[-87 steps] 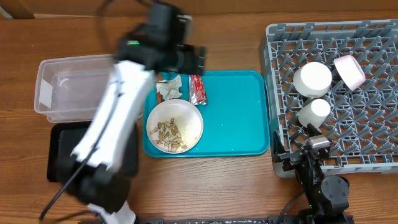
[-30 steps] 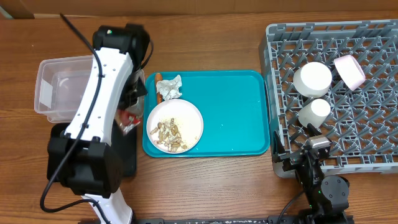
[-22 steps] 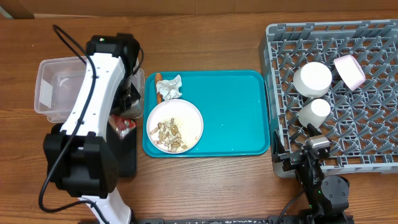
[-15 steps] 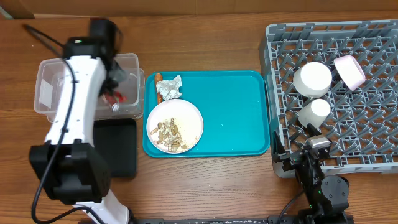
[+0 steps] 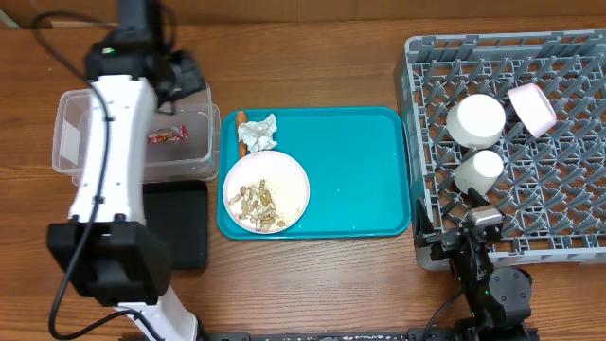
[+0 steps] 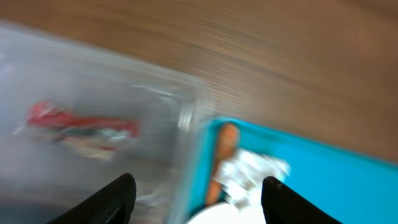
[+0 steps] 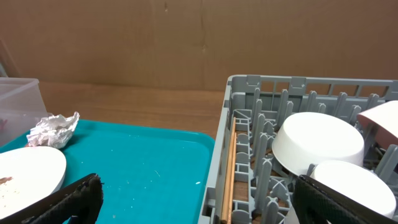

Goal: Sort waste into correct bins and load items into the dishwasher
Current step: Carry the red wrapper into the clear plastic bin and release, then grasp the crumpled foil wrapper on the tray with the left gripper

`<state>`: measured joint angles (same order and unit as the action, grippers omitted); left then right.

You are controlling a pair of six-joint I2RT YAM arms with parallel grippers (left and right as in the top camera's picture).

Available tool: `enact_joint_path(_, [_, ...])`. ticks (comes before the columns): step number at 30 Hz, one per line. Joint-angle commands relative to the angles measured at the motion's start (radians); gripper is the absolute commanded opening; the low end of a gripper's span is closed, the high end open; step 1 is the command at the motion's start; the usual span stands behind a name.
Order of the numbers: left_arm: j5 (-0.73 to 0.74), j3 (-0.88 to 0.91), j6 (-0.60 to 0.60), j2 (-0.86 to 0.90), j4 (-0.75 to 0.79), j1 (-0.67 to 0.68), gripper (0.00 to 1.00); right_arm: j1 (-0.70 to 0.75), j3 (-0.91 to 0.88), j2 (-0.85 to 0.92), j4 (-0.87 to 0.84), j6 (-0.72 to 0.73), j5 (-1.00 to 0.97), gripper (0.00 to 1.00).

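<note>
Red foil wrapper (image 5: 167,134) lies in the clear tub (image 5: 62,106); left tool (image 6: 194,199) and right tool (image 7: 208,204) gape empty. Napkin (image 5: 261,133), orange food piece (image 5: 242,119) and scrap-laden plate (image 5: 290,180) are left to sort.

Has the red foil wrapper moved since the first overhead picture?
Yes. The red foil wrapper left the teal tray and now lies to its left, inside the clear tub.

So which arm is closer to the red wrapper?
Left. The left end effector hangs above the clear tub that holds the red wrapper; the right end effector is far across the table, beside the grey rack.
</note>
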<state>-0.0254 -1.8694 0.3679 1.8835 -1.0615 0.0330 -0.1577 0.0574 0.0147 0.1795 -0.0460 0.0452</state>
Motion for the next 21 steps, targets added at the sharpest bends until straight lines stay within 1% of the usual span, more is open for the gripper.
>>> enact_joint_path(1, [-0.079, 0.014, -0.172, 0.049, -0.001, 0.181, 0.7, 0.001, -0.007, -0.012, -0.006, -0.004, 0.001, 1.0])
enact_joint_path(3, [-0.147, 0.016, -0.186, 0.101, 0.012, 0.246, 0.74, 0.001, -0.007, -0.012, -0.006, -0.004, 0.001, 1.0])
enact_joint_path(6, [-0.21, 0.016, -0.19, 0.192, 0.05, 0.306, 0.75, 0.001, -0.007, -0.012, -0.006, -0.004, 0.001, 1.0])
enact_joint_path(10, [-0.248, 0.016, -0.189, 0.306, 0.088, 0.331, 0.77, 0.001, -0.007, -0.012, -0.006, -0.004, 0.001, 1.0])
enact_joint_path(14, [-0.248, 0.016, -0.183, 0.387, 0.055, 0.327, 0.65, 0.001, -0.007, -0.012, -0.006, -0.004, 0.001, 1.0])
enact_joint_path(15, [-0.248, 0.016, -0.18, 0.398, 0.049, 0.325, 0.64, 0.001, -0.007, -0.012, -0.006, -0.004, 0.001, 1.0])
enact_joint_path(16, [-0.247, 0.016, -0.18, 0.406, 0.047, 0.323, 0.61, 0.001, -0.007, -0.012, -0.006, -0.004, 0.001, 1.0])
enact_joint_path(17, [-0.243, 0.016, -0.18, 0.408, 0.044, 0.323, 0.54, 0.001, -0.007, -0.012, -0.006, -0.004, 0.001, 1.0])
enact_joint_path(18, [-0.239, 0.015, -0.18, 0.407, 0.039, 0.323, 0.33, 0.001, -0.007, -0.012, -0.006, -0.004, 0.001, 1.0])
enact_joint_path(21, [-0.24, -0.015, -0.172, 0.384, 0.006, 0.326, 0.05, 0.001, -0.007, -0.012, -0.006, -0.004, 0.001, 1.0])
